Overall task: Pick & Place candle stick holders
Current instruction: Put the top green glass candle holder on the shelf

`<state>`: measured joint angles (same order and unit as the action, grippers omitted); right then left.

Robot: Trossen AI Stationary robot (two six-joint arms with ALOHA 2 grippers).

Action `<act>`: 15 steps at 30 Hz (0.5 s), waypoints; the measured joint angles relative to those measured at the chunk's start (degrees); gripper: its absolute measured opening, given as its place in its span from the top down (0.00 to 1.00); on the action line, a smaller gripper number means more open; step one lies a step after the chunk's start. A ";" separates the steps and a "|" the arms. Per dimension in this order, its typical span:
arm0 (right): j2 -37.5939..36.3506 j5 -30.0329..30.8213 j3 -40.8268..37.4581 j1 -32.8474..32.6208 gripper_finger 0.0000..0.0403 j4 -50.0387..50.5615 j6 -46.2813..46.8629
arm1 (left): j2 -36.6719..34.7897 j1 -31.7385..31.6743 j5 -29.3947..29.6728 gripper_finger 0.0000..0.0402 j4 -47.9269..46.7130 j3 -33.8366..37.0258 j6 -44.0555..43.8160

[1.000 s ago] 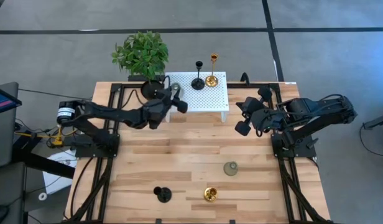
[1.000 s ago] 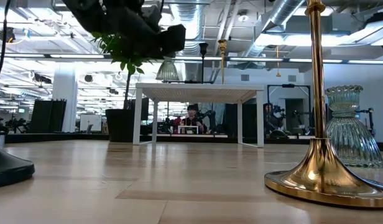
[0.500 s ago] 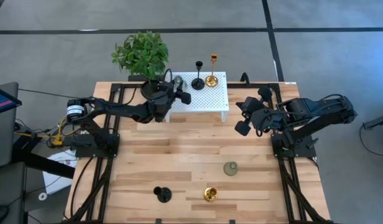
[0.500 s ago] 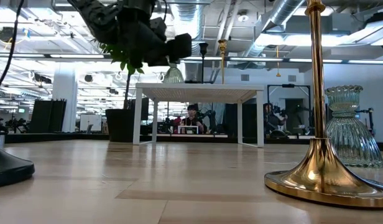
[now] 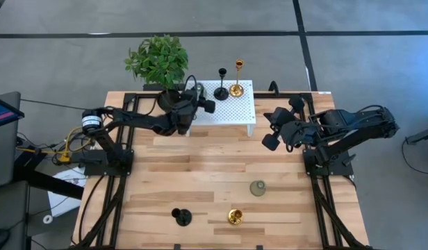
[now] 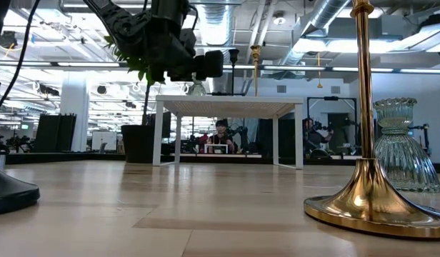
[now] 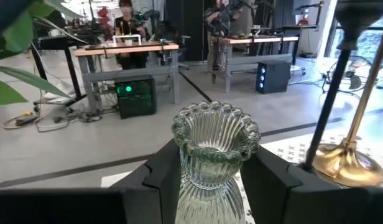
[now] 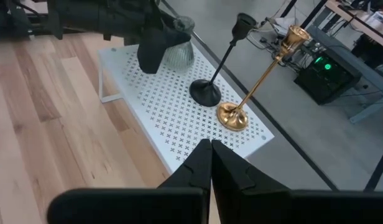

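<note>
Across wooden desk, reaching white perforated shelf. Left jaws grasping grey-green glass holder over shelf's near-plant end; advising lowering upright, clear of black holder and gold holder. Right jaws clenched, idling nearby.

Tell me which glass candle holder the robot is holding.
The glass holder over the white stand, gripped by the left gripper. The other glass holder sits untouched on the table.

We see the glass holder's base hidden between fingers; the gold holder's top is cut off.
</note>
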<state>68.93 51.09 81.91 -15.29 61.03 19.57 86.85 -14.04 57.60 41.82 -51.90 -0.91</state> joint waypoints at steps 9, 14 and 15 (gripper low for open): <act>0.00 0.00 0.00 0.01 1.00 -0.01 -0.02 | 0.00 -0.52 -0.59 0.66 0.07 0.00 -1.03; 0.00 0.00 0.00 0.00 1.00 -0.02 -0.02 | 0.00 -1.14 -0.46 0.66 0.04 0.00 -2.36; 0.00 0.00 0.00 0.00 1.00 -0.02 -0.02 | 0.00 -1.25 -0.46 0.66 0.04 0.00 -2.37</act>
<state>68.93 51.09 81.91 -15.29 61.01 19.55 86.85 -15.30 57.14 41.87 -51.90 -3.27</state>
